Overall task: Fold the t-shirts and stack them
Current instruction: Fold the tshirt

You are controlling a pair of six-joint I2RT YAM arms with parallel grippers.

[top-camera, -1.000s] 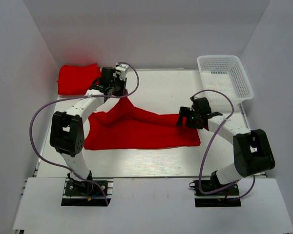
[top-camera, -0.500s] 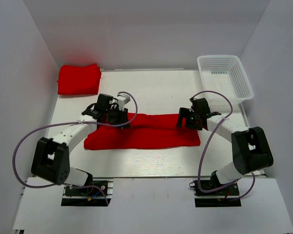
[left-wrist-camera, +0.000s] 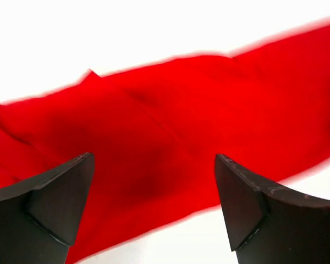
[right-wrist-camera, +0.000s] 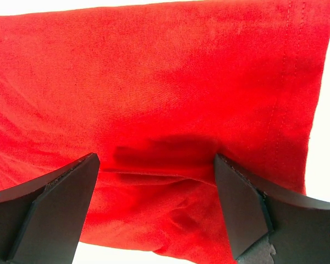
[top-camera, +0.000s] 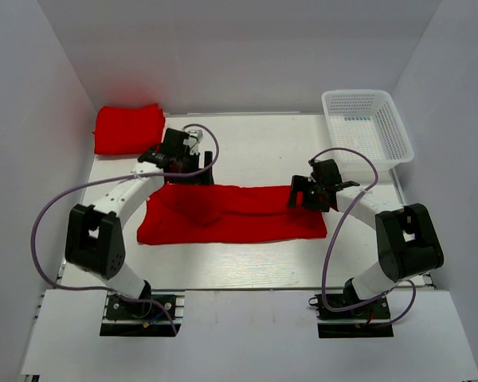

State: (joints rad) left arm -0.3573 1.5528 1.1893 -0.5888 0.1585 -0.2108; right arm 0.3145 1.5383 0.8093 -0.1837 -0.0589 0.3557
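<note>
The left arm [top-camera: 119, 195] reaches forward with a bent elbow, and the left gripper [top-camera: 183, 163] hangs over the far left edge of the spread t-shirt [top-camera: 247, 216], fingers wide apart and gripping nothing. The right arm [top-camera: 374, 208] folds inward, with the right gripper [top-camera: 299, 195] low over that shirt's far right corner, fingers likewise spread.

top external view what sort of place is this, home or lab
Probably a robotics lab cell: plain white walls enclose the table; the left arm and right arm are bolted at its near edge.
</note>
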